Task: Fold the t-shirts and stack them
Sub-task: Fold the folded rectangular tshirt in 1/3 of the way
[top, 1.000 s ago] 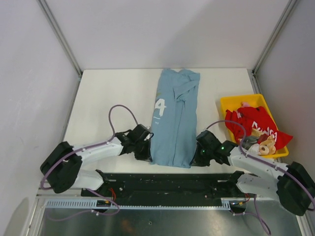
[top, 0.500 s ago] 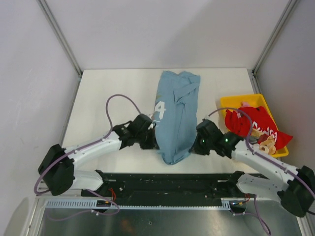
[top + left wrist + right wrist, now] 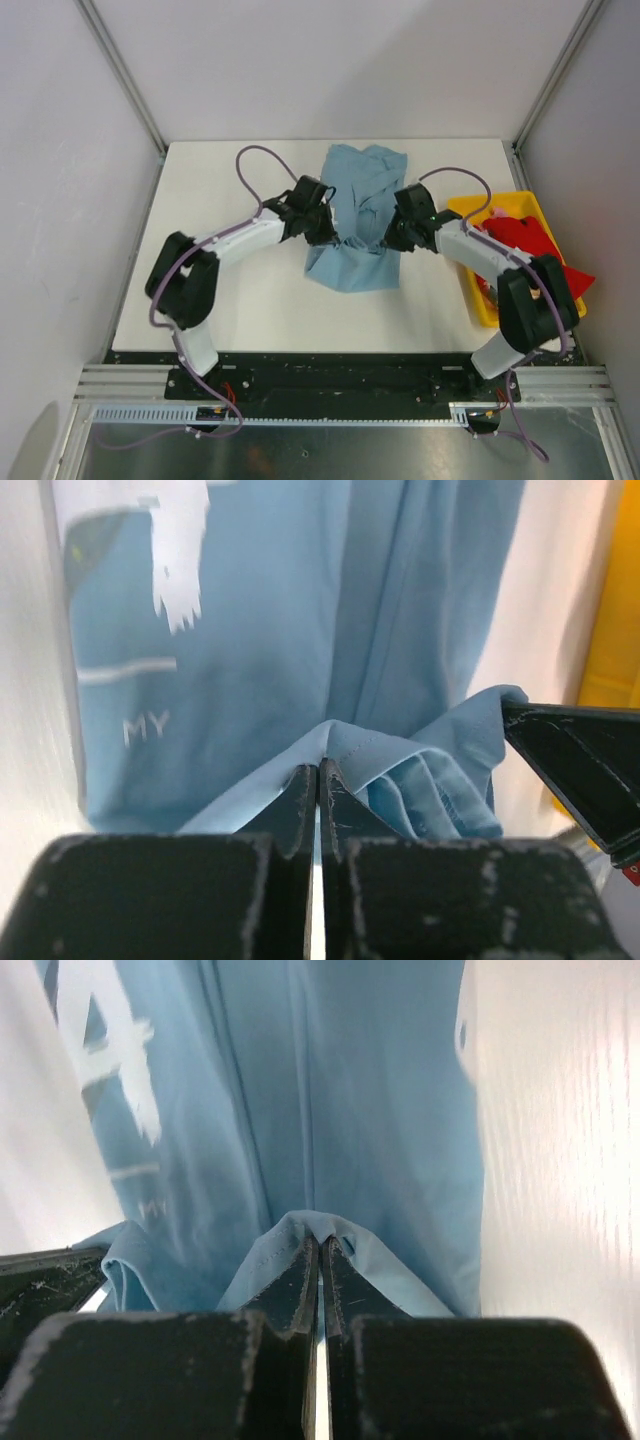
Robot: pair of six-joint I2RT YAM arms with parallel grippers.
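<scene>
The left hand (image 3: 318, 776) and right hand (image 3: 320, 1248), two, pinch one blue t-shirt (image 3: 362, 178).

Bright, even light, soft shadows. Beside the right gripper (image 3: 320, 1243) the table (image 3: 560, 1160) glares white; beyond the left gripper (image 3: 318, 770) the light blue t-shirt (image 3: 260, 630) looks blurred.

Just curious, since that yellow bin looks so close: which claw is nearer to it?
Right. The right gripper pinches the light blue t-shirt just left of the yellow bin; the left gripper pinches the same shirt farther left, across the cloth.
</scene>
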